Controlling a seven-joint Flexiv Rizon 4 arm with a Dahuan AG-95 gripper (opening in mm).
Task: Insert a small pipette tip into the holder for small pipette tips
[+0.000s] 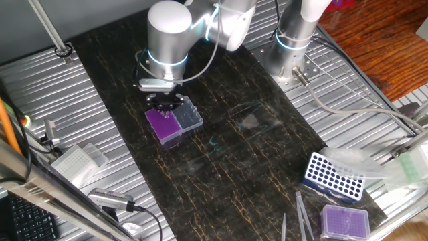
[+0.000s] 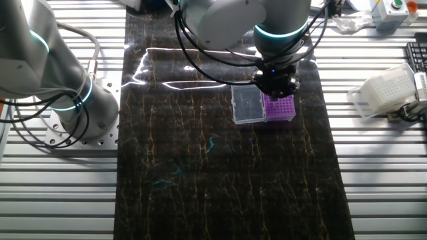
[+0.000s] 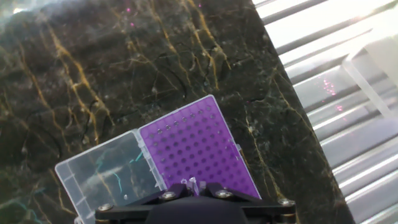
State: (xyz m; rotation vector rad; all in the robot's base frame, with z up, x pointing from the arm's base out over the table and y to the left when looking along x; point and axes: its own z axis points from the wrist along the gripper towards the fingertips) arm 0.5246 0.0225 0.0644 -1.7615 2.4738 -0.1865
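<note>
The holder for small pipette tips (image 3: 198, 149) sits on the dark mat, its vivid purple grid facing up and its clear lid (image 3: 109, 171) lying open flat beside it. In the fixed views, my gripper (image 1: 166, 107) hangs straight over the holder (image 1: 162, 124), close above the purple grid (image 2: 279, 107). In the hand view, the gripper (image 3: 194, 186) is shut on a small clear pipette tip (image 3: 194, 183). The tip pokes out between the dark fingers, over the near edge of the grid. I cannot tell whether the tip's end touches the grid.
A blue rack with large round holes (image 1: 332, 177) and a paler purple-topped box (image 1: 344, 221) stand at one corner of the mat, with metal tweezers (image 1: 301, 214) beside them. A white tip box (image 2: 387, 90) rests on the ribbed table. A second arm's base (image 2: 60, 73) stands beside the mat.
</note>
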